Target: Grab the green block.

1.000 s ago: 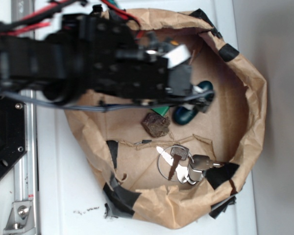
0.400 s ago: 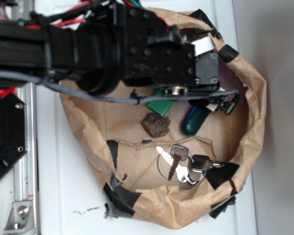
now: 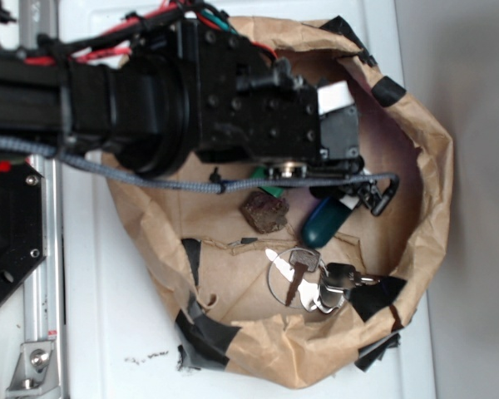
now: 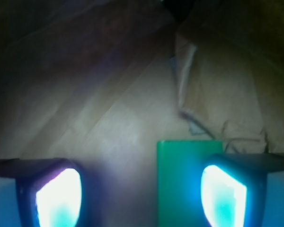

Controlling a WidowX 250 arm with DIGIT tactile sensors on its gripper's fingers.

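In the wrist view the green block lies flat on the brown paper floor. It sits between my two glowing fingertips, close beside the right one and well apart from the left one. My gripper is open and holds nothing. In the exterior view only a green sliver of the block shows under the black arm. My gripper pokes out at the arm's right end, above the basin floor.
A crumpled brown paper basin with raised walls and black tape patches holds everything. A brown lumpy chunk, a dark teal capsule and a bunch of keys lie just below the arm. A paper fold rises ahead.
The arm swung right over the basin, then drew back slightly left. It now hides more of the green block. The teal capsule sits a little lower. The jaws stay open.
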